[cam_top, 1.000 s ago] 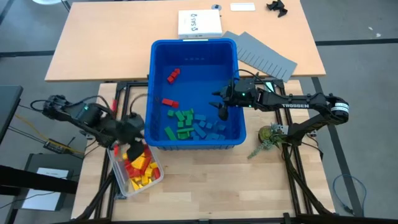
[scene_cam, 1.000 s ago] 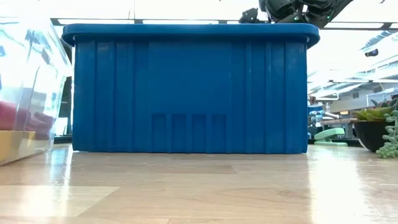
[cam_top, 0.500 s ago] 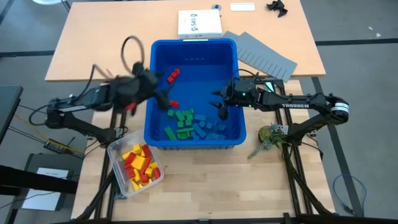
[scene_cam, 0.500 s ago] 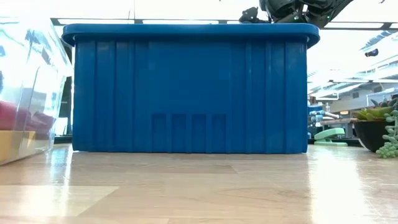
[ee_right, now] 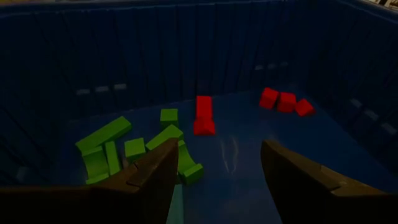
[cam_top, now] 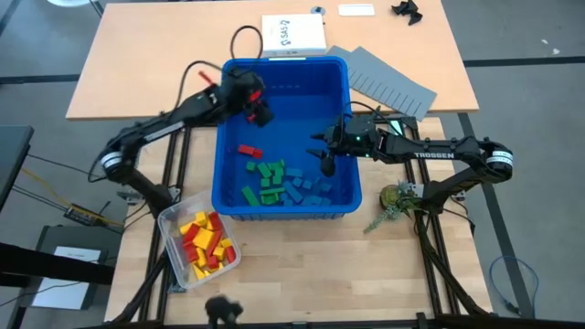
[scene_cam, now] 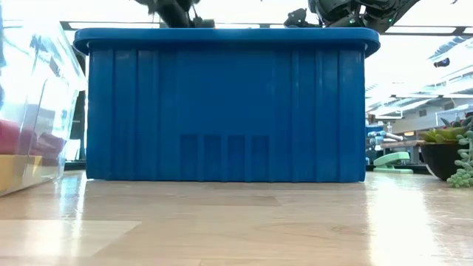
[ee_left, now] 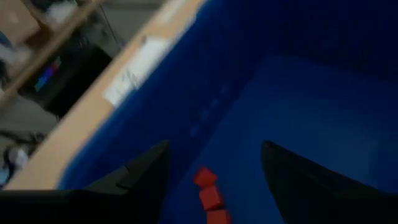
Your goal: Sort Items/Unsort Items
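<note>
Blue bin (cam_top: 219,174) — two end effectors, four red blocks (ee_right: 203,115)

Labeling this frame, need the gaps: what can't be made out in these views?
- Low view: everything inside the blue bin is hidden by its front wall; both arms are cut off by the top edge.
- High view: the left claw covers the red blocks beneath it.
- Left wrist view: blurred, so the white sheet beyond the bin is unreadable.
- Right wrist view: dim; the right claw partly covers the green blocks, while blue blocks blend into the floor.
</note>
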{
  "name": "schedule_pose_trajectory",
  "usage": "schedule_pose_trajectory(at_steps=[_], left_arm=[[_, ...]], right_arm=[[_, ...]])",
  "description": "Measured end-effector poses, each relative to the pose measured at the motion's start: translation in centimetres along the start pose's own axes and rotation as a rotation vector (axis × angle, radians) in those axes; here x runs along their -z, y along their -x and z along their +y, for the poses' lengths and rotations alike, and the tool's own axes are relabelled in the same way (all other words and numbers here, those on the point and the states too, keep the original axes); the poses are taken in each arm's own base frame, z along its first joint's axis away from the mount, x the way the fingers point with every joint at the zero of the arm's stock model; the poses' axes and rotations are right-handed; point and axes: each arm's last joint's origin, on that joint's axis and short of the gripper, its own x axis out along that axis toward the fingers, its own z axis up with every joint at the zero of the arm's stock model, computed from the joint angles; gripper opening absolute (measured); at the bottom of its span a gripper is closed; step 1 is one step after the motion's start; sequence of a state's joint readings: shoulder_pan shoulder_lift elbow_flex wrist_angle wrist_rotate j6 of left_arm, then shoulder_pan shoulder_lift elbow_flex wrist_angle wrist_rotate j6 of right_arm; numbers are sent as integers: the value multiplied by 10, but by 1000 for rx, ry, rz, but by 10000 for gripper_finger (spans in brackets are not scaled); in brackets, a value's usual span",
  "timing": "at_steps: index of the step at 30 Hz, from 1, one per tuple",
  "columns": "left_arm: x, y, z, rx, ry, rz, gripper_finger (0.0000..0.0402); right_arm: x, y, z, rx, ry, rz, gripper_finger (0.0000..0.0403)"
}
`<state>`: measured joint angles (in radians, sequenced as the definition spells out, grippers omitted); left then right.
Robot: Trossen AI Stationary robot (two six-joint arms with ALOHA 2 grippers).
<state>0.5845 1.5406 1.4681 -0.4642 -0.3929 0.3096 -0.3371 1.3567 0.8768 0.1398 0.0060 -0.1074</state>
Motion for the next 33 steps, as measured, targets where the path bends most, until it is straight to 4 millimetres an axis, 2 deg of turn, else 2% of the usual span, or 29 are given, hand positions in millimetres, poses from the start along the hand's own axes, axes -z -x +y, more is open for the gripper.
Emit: schedule_pose_trajectory(at_steps=[5,12,18,21,27,33], left_arm=[[20,-51,5,38,8,116,257],[26,-104,0,39,-30,287,257],[44,-146,-3,41,-74,473,257],[55,-158,-5,22,-105,564,257],[74,-167,-7,31,-119,683,257],[78,-169,-9,28,-137,719,257]], right_arm=[[0,0,0,0,0,2,229],[1,0,0,-1,0,13,229],[2,0,0,-2,-2,25,229],[2,0,0,-3,-9,26,229],[2,0,0,-2,-9,25,229],[2,0,0,0,-9,25,229]])
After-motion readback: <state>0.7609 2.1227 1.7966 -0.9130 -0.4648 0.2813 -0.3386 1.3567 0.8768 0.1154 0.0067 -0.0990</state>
